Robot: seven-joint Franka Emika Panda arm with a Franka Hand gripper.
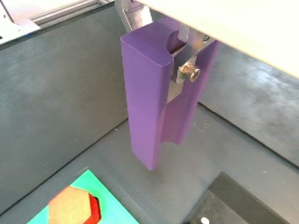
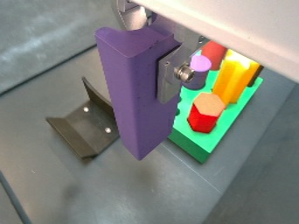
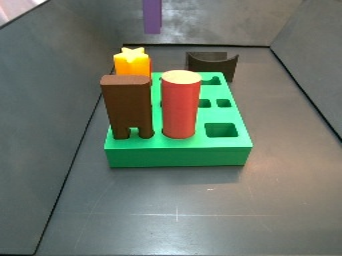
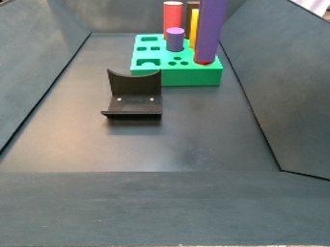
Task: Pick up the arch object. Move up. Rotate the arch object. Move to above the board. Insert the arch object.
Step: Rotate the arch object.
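My gripper point(image 1: 163, 66) is shut on the arch object point(image 1: 152, 96), a tall purple slab, and holds it upright in the air. In both wrist views a silver finger plate point(image 2: 170, 77) presses its side. The arch object point(image 2: 131, 87) hangs over the grey floor between the fixture and the board point(image 2: 198, 144). The bright-green board also shows in both side views point(image 3: 181, 150) point(image 4: 154, 60) and in a wrist view point(image 1: 84, 182). In both side views the arch object point(image 3: 151, 12) point(image 4: 210, 29) reaches down from above the picture, and the gripper itself is out of view.
The board carries a brown notched block point(image 3: 127, 105), a red cylinder point(image 3: 181, 103), a yellow star block point(image 3: 131, 62) and a red hexagon point(image 2: 207, 112). A low dark-brown curved piece point(image 3: 210, 66) sits behind it. The fixture point(image 4: 131, 96) stands on the floor beside the board. Grey walls enclose the floor.
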